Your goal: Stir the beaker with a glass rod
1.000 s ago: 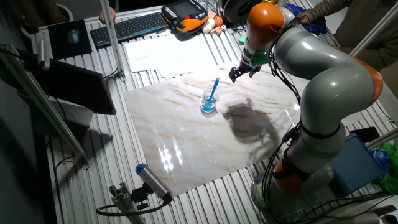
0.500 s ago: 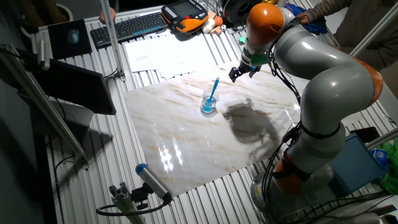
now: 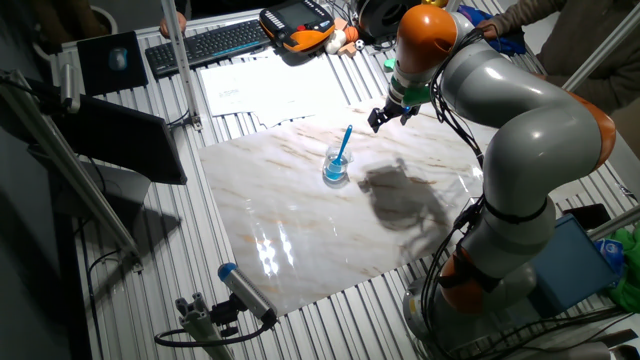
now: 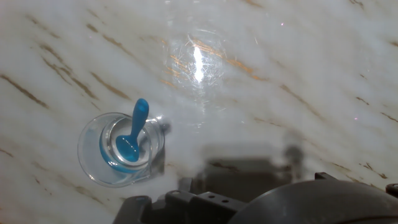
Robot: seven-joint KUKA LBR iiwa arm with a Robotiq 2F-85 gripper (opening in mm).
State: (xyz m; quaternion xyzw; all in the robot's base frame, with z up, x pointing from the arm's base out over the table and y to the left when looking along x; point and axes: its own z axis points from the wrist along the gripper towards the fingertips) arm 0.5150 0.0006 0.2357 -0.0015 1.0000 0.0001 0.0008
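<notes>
Glass rod leans in beaker, tip down, ready for grasping. Gripper hangs above and beside, empty; jaws wide open. Marble tabletop.

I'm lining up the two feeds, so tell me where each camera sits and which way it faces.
Fixed view: high beside the table, looking down across the marble-patterned sheet; shows the grey and orange arm and its gripper.
Hand view: on the hand, looking straight down at the sheet; only dark gripper parts show at the bottom edge.
Shared: the small clear glass beaker holding the thin blue rod.
</notes>
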